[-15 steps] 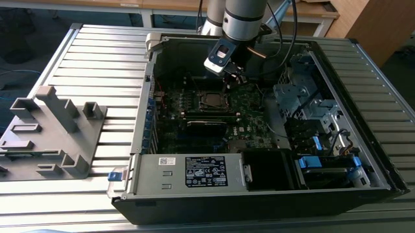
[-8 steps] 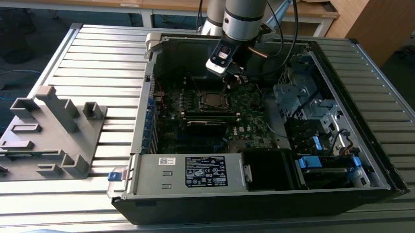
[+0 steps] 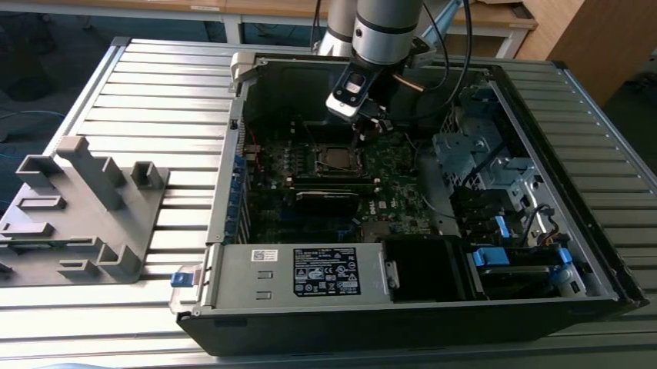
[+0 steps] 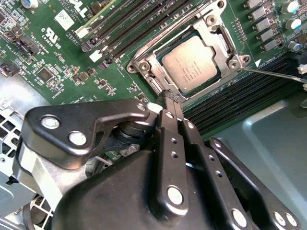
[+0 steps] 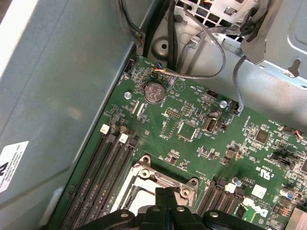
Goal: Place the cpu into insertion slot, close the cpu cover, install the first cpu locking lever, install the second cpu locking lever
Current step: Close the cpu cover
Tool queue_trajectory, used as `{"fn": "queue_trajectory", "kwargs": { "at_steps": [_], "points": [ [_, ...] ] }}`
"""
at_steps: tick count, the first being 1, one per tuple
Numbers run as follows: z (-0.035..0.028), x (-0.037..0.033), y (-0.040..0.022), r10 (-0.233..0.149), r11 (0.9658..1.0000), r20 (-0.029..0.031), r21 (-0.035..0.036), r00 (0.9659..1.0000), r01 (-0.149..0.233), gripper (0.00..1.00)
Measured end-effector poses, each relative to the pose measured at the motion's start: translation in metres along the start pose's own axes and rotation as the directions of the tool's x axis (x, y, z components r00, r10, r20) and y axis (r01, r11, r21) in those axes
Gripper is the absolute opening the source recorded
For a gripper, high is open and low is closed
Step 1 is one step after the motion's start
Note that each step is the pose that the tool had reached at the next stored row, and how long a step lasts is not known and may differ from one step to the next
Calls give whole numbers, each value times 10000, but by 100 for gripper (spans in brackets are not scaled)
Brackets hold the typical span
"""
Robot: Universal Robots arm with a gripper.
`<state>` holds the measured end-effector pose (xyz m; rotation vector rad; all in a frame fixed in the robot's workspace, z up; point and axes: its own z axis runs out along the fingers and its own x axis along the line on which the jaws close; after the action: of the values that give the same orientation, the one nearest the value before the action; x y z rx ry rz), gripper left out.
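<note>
Motherboard (image 4: 72, 62) holds cpu (image 4: 192, 64) just beyond pincer (image 4: 171, 97) (closed).

Printed label (image 3: 326, 270) on power supply (image 3: 246, 270), faint print on cpu (image 4: 191, 63), nothing legible

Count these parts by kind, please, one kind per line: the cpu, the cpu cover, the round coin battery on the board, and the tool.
cpu: 1
cpu cover: 1
coin battery: 1
tool: 1
Total: 4
</note>
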<state>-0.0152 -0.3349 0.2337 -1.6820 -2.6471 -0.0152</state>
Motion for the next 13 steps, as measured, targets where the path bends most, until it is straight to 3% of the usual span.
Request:
{"fn": "queue_trajectory", "kwargs": {
  "at_steps": [13],
  "points": [
    [0, 0, 0, -162, 9999, -1, 2, 9999, 162, 11]
  ]
}}
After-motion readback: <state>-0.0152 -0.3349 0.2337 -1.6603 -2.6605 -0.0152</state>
